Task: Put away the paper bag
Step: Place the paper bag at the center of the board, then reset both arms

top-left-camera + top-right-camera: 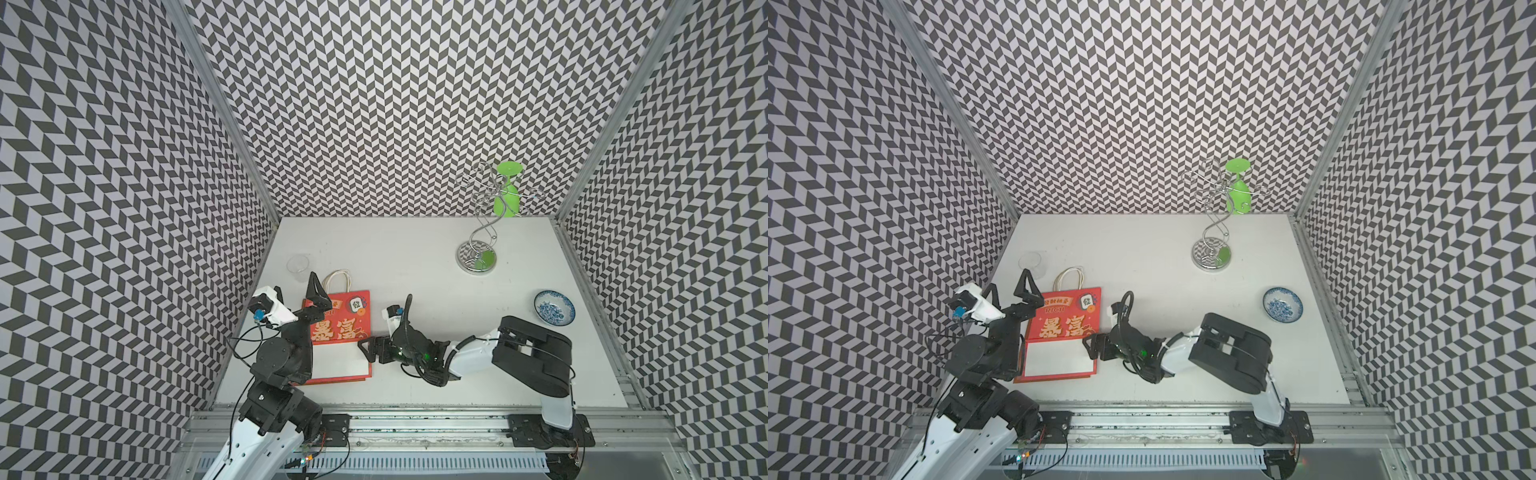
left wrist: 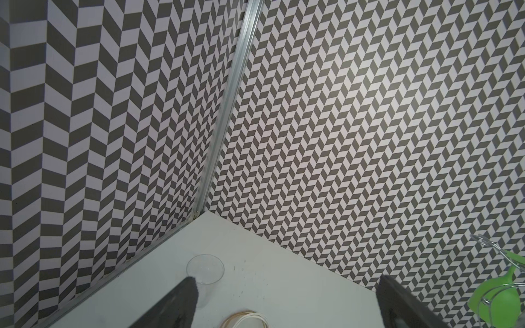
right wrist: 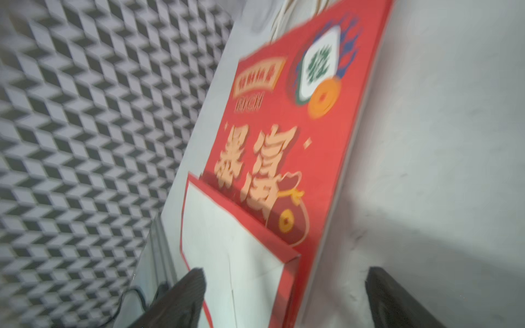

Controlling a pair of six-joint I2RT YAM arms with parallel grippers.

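**Both claws apart, paper bag flat on the counter**

The right claw (image 1: 365, 348) is seen with its jaws spread wide and nothing between them. In the right wrist view the near corner of the paper bag (image 1: 341, 328) is framed by its fingertips (image 3: 193, 284). The bag is laid flat on the counter (image 1: 415, 270) just ahead of that claw, with its white bottom flap (image 1: 338, 358) folded up over the red face. Whether the bag is touched cannot be told.

The left claw (image 1: 1009, 286) is likewise held apart and empty, raised over the bag's far side. The cord handles (image 1: 336, 281) lie just beyond it, and a clear cup (image 1: 298, 266) stands further out.

The flattening is judged done or nearly so. A grip on a thin edge is called for next, likely by a jaw being slid under the fold.
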